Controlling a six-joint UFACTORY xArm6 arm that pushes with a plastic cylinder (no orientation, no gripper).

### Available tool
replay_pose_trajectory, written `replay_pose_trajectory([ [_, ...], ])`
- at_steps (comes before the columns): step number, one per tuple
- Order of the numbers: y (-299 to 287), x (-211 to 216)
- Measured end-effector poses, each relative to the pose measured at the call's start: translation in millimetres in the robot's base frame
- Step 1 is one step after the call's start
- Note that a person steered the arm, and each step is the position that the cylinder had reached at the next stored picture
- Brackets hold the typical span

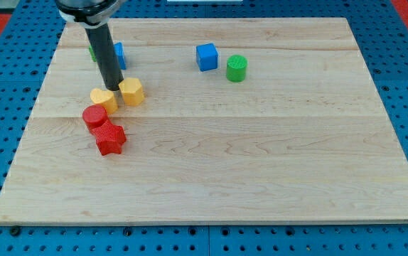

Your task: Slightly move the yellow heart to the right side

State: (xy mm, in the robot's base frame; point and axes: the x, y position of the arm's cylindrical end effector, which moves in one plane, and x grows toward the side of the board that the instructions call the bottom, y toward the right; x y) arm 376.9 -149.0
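My tip (pixel 116 88) sits between the yellow heart (pixel 104 99) and the yellow hexagon (pixel 131 92) — touching or nearly so — at the surface's (pixel 261 163) upper left; there is no pincer. Just below: red cylinder (pixel 94 116), red star (pixel 110 138).

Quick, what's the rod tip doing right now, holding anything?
My tip: no gripper, holds nothing; it sits between the yellow heart and the yellow hexagon.

Straight dark rod (pixel 106 55); glossy black housing above
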Motion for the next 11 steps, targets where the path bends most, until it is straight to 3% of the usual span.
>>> replay_pose_trajectory([
  [3, -3.8, -33.0],
  [4, -42.7, -19.0],
  [6, -89.1, 53.9],
  [9, -36.5, 34.1],
  [11, -76.7, -25.5],
])
